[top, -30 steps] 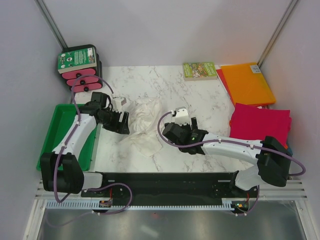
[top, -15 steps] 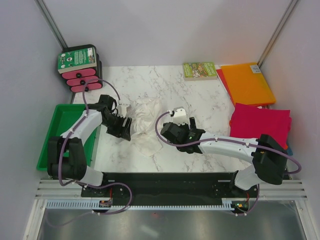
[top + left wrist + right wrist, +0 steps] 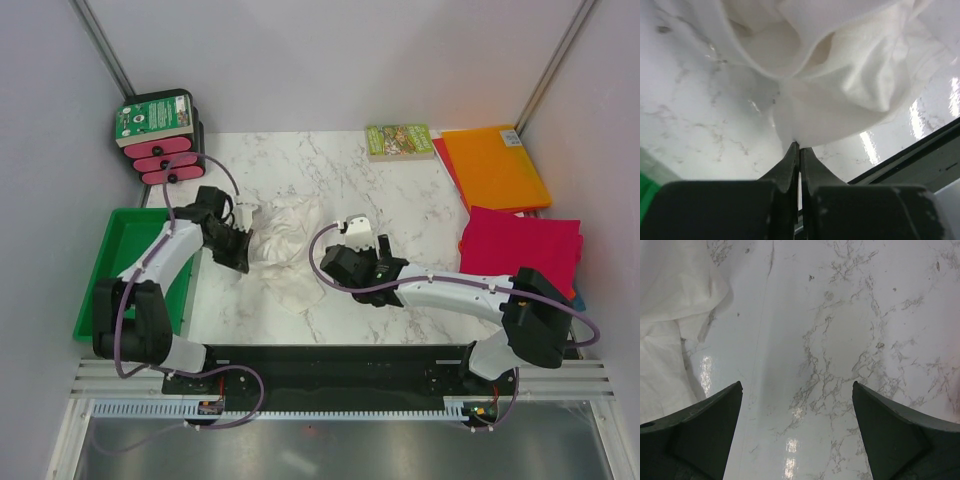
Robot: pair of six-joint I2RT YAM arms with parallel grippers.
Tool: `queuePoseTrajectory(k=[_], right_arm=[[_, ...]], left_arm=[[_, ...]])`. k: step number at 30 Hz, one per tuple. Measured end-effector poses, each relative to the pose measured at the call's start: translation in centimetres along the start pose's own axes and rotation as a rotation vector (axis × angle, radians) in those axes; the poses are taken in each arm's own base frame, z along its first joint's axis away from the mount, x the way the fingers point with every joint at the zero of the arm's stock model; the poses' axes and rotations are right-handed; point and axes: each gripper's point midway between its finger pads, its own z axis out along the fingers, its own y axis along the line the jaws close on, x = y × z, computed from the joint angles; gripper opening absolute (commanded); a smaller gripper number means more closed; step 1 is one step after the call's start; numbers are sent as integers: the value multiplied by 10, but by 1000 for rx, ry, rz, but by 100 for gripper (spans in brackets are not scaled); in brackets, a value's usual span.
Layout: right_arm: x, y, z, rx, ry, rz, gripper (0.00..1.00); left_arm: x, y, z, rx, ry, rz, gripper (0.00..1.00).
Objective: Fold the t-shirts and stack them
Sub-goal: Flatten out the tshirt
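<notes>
A crumpled white t-shirt (image 3: pixel 285 245) lies on the marble table, left of centre. My left gripper (image 3: pixel 243 252) is at the shirt's left edge. In the left wrist view its jaws (image 3: pixel 800 148) are pressed together, pinching a fold of the white t-shirt (image 3: pixel 840 75). My right gripper (image 3: pixel 338 262) hovers just right of the shirt and is wide open. Between its fingertips (image 3: pixel 797 390) only bare marble shows, with the white t-shirt (image 3: pixel 670 315) off to the left. A folded magenta t-shirt (image 3: pixel 520 245) and a folded orange t-shirt (image 3: pixel 495 165) lie at the right side.
A green tray (image 3: pixel 110 260) sits at the table's left edge under the left arm. A black rack with pink pieces and a green book on top stands at the back left. A small green-covered book (image 3: pixel 400 140) lies at the back. Grey walls close in both sides.
My left gripper went from open to shut on the white t-shirt's edge and shifted slightly down. The right gripper edged a little left and stayed open.
</notes>
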Motion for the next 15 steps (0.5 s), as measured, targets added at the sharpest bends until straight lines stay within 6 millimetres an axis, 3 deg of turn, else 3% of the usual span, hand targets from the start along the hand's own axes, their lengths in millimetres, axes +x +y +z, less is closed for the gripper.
queuePoseTrajectory(k=[4,6,8,10,15], right_arm=[[-6,5,0,-11,-7,9,98],[-12,11,2,-18,-13,9,98],[-18,19,5,-25,-20,6,98],[-27,31,10,-35,-30,-1,98],[-46,69,25,-95,-39,2,97]], left_arm=[[-39,22,-48,-60,-193,-66,2],[-66,42,-85,-106,-326,-106,2],[-85,56,-117,-147,-429,-131,2],[-95,60,-137,-166,-493,-133,2],[-101,51,-145,-133,-523,-133,2]])
